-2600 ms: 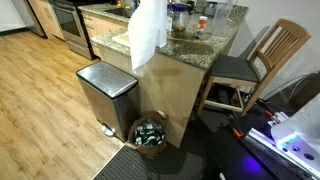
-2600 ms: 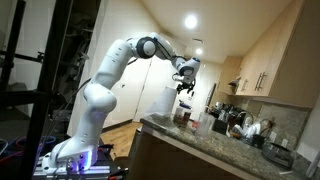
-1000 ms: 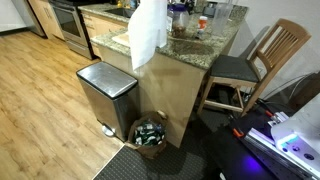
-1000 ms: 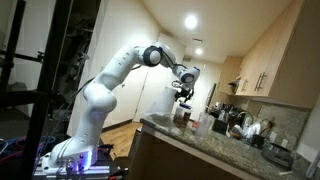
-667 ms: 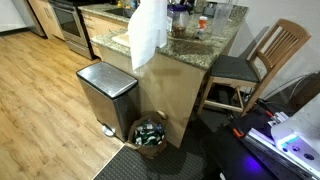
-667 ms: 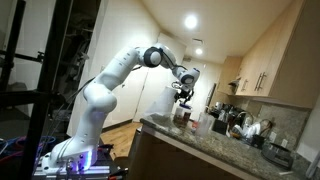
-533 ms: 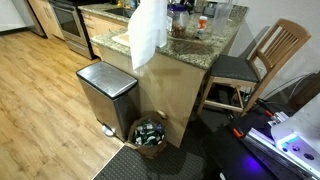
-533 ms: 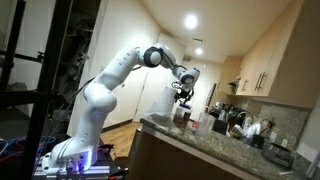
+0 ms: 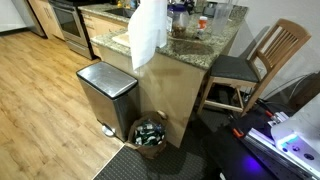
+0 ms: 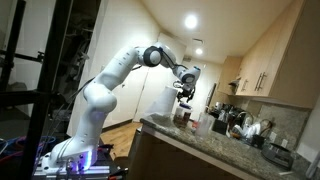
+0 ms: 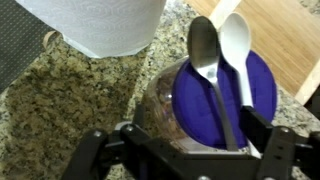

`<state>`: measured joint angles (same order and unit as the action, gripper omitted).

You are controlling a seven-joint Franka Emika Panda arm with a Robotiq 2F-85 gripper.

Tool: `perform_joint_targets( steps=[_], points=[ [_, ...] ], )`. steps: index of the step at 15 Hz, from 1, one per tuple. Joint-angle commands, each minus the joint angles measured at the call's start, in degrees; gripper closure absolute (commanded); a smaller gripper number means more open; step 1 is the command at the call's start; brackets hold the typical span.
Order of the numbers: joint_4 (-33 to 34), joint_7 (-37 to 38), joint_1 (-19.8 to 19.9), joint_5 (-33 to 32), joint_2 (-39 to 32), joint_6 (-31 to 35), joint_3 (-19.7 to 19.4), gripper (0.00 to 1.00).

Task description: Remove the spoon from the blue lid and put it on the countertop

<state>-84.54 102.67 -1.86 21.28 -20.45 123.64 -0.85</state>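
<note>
Our hand (image 11: 185, 158) hangs over the blue lid (image 11: 262, 95), fingers spread wide and nothing between them. In an exterior view the hand (image 10: 183, 92) stands clear above the worktop (image 10: 205, 143). Two spoons lie side by side across the lid: a metal spoon (image 11: 204, 52) and a white spoon (image 11: 236, 36), bowls pointing away from us, handles running back over the blue. The lid sits on a clear jar (image 11: 158, 98), so we judge the step in hand to be the approach and grasp.

To do it well, we should come down with the fingers either side of one handle only. The two handles lie close together, and a wide closing could catch both or tip one off. We would grip where the handle crosses the lid's middle and lift straight up.

Beyond the lid on one side, a wooden cutting board lies on the worktop (image 11: 60, 110). The paper towel roll (image 11: 95, 22) stands near the lid's other side. Bare granite beside the lid, short of the roll, looks the safest place to set down.
</note>
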Motion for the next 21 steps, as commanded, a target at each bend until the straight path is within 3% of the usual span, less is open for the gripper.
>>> perform_joint_targets(
  steps=[1,9,13,21],
  points=[
    [-4.7,0.9,0.0,-1.2,5.6,5.8,-0.6,0.00],
    [-1.9,0.3,0.4,-1.8,4.9,6.3,-0.4,0.00],
    [-0.3,-1.0,-0.5,-5.1,2.0,6.7,-0.2,0.00],
    [6.2,0.5,-1.3,-6.0,-3.1,1.4,0.4,0.00]
  ],
)
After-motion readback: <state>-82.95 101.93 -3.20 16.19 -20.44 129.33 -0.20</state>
